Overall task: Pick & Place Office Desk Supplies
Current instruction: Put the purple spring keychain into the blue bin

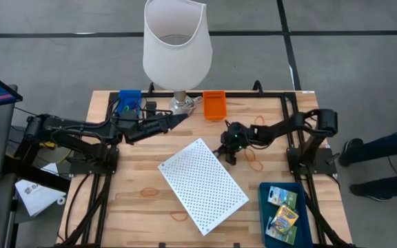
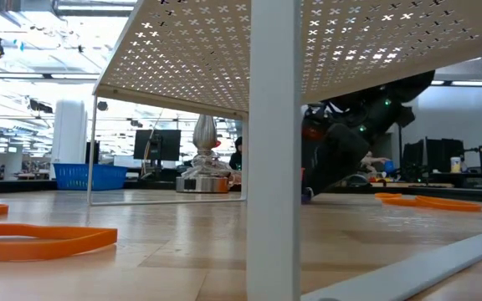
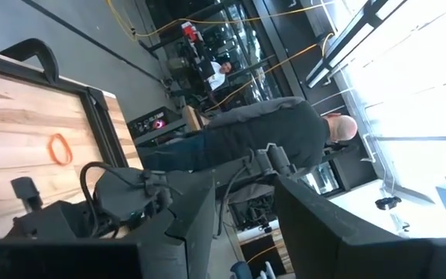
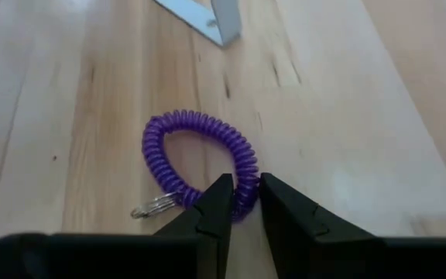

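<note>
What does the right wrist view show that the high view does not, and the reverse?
Only the right wrist view shows a purple coil wristband with a key ring, its coil between the right gripper fingertips. Only the high view shows the white lamp, perforated white panel, blue tray with two printed boxes, and the left gripper near the lamp base. Both show the wooden table.

Glossy purple plastic coil [image 4: 207, 155] with metal ring lies on smooth wooden table [image 4: 347, 116].
</note>
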